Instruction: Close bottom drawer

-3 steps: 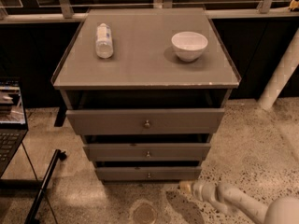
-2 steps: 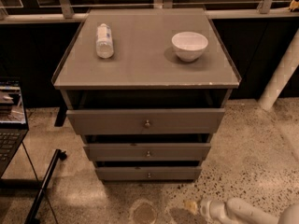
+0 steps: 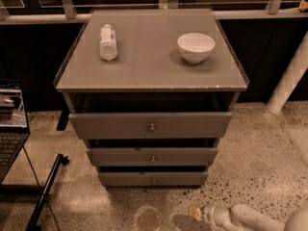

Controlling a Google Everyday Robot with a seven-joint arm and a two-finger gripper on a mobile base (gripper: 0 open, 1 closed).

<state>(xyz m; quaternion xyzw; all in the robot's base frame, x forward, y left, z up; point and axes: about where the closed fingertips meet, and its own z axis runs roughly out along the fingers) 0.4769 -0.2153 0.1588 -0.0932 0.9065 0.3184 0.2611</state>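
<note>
White arm casing leads to the gripper [image 3: 195,212], which sits low over the speckled floor [image 3: 260,167], in front of and to the right of the cabinet [image 3: 144,73] and touching nothing. Whether it is wide or narrow I cannot tell. It points left across the floor in front of the bottom drawer [image 3: 125,179], the lowest grey front with a small knob [image 3: 153,180]. A dark gap above that front suggests it stands slightly out, so staying low probably serves a push. Above it are the middle drawer [image 3: 120,156] and top drawer [image 3: 110,125], then a bottle [image 3: 108,42] and a bowl [image 3: 196,47] on top.
</note>
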